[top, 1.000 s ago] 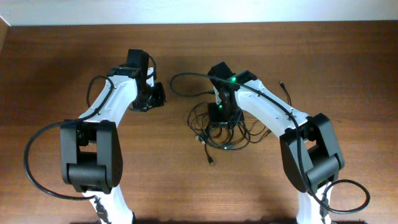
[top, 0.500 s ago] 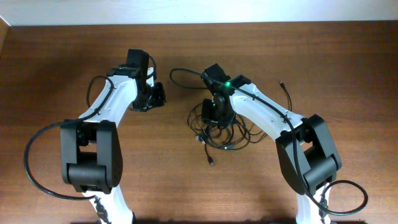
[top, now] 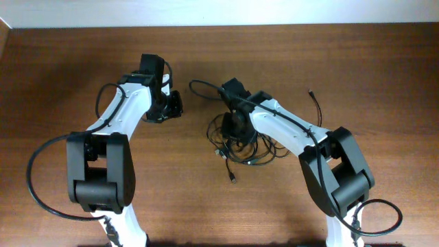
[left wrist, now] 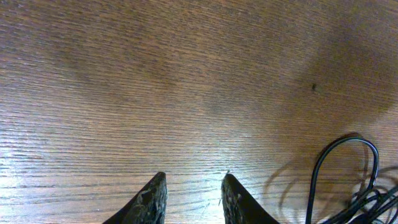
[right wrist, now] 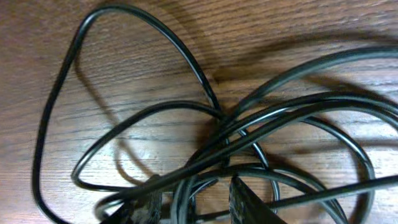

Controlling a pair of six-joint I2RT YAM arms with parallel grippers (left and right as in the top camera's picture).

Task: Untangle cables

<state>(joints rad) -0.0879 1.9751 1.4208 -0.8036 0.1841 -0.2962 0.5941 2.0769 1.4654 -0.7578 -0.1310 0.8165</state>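
Observation:
The cables [top: 248, 149] lie as one tangle of thin black cords on the wooden table [top: 68, 62], right of centre. One loop [top: 197, 88] reaches up and to the left. My right gripper [top: 236, 129] is down on the tangle's upper left part. In the right wrist view the right gripper [right wrist: 196, 186] is open, several strands [right wrist: 205, 155] run between its fingers, and bare wood shows beside them. My left gripper [top: 175, 104] hovers left of the tangle. In the left wrist view the left gripper [left wrist: 194, 179] is open over bare wood, with a cable loop [left wrist: 346, 160] to its right.
A loose cord end with a small plug [top: 312, 92] lies apart at the upper right of the tangle. Another plug end [top: 233, 178] sticks out below it. The arms' own thick black cables [top: 34, 178] hang near the front edge.
My right arm has swung its wrist a little to the left over the tangle, and the green light on it no longer shows. The left arm has not moved.

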